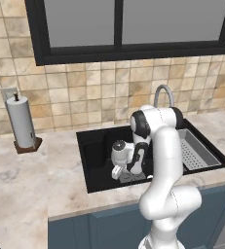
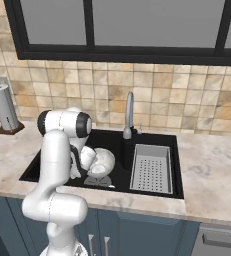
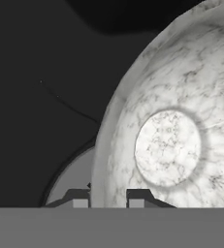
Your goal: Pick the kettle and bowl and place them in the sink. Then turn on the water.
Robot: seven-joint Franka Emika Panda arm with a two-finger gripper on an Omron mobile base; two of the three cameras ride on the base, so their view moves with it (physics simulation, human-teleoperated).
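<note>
Currently logged, item by item. Bowl (image 3: 181, 140): whitish, speckled inside, right half of the hand view; in the right base view it hangs low inside the sink (image 2: 152, 137), centre-left of the frame. Gripper (image 3: 108, 198): fingers (image 3: 79, 199) narrowly parted, pinching the bowl's rim between them. Kettle: cannot be made out; whether it already lies in the basin is unclear. Faucet (image 2: 129, 112): upper centre, no blue stream showing. Judged progress: bowl placement nearly finished, release outstanding; water not yet turned on. Table (image 2: 212, 175): marbled, surrounds the basin.
</note>
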